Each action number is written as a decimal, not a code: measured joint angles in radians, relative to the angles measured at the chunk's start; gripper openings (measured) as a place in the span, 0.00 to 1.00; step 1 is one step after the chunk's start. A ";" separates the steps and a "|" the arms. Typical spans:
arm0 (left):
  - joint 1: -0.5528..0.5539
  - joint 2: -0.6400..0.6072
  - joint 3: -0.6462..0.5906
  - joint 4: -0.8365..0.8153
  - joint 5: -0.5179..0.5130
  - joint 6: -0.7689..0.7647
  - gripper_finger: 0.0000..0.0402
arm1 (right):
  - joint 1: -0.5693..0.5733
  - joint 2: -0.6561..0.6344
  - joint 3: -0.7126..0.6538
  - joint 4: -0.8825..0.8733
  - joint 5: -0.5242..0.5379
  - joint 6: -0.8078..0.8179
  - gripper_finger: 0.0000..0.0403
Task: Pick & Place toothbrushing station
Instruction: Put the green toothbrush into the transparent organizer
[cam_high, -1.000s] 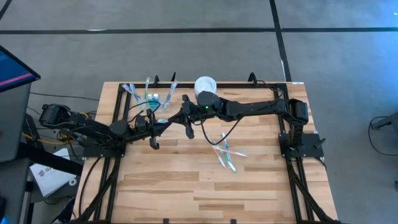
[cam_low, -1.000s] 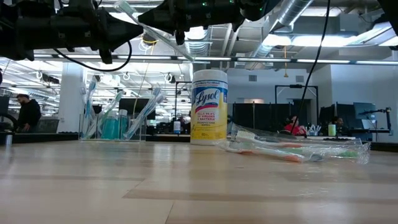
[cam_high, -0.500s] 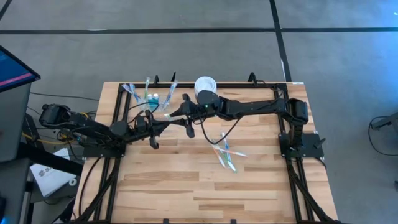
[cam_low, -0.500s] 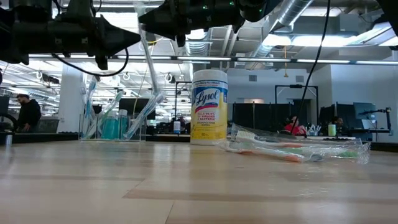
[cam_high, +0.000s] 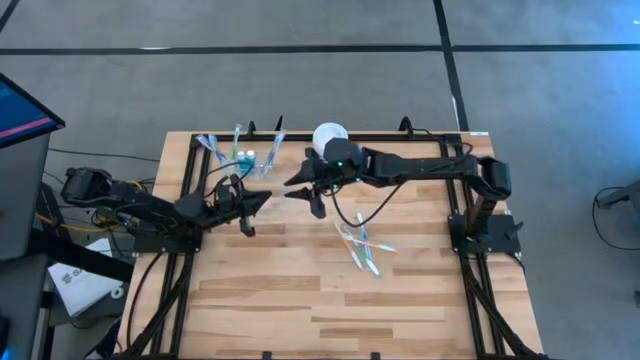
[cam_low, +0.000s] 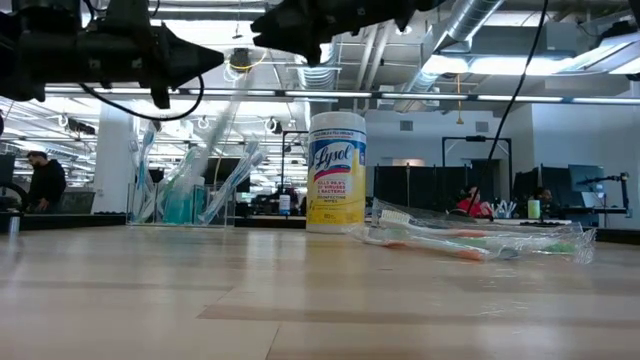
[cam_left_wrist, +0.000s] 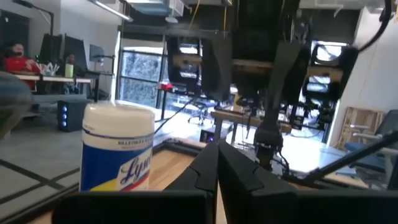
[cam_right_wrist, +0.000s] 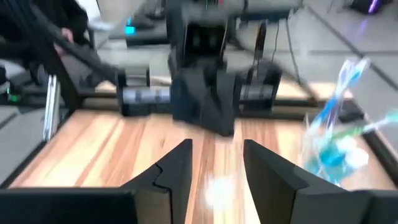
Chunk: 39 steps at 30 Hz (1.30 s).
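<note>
Right gripper (cam_high: 297, 188) stands with fingers spread and empty, high above the table; a second ago it was clamped on a toothbrush (cam_low: 222, 120), which now shows dropping. Left gripper (cam_high: 262, 199) is pinched closed on nothing, close by. Judged: release done; you next fetch from the loose toothbrushes (cam_high: 361, 247) behind the right gripper.

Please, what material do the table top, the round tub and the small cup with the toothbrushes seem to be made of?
Table top: wood, light planks with visible grain, smooth matte finish. Round tub: probably plastic, with a white lid and a glossy yellow printed label. Small cup: clear plastic or perhaps glass; the toothbrushes show through its wall.
</note>
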<state>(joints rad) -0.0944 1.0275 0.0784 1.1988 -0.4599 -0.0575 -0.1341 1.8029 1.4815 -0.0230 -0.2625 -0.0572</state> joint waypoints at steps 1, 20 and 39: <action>0.000 -0.009 0.000 -0.001 -0.001 0.001 0.00 | 0.000 0.000 0.000 -0.015 0.000 -0.005 0.32; 0.000 -0.029 0.000 -0.243 0.100 -0.055 0.02 | 0.048 -0.002 0.000 -0.321 0.001 -0.003 0.29; 0.006 0.177 0.273 -0.800 0.143 -0.049 0.29 | 0.089 0.017 0.000 -0.321 0.000 0.004 0.29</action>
<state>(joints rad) -0.0883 1.2044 0.3514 0.3989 -0.3173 -0.1070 -0.0448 1.8199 1.4815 -0.3443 -0.2623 -0.0528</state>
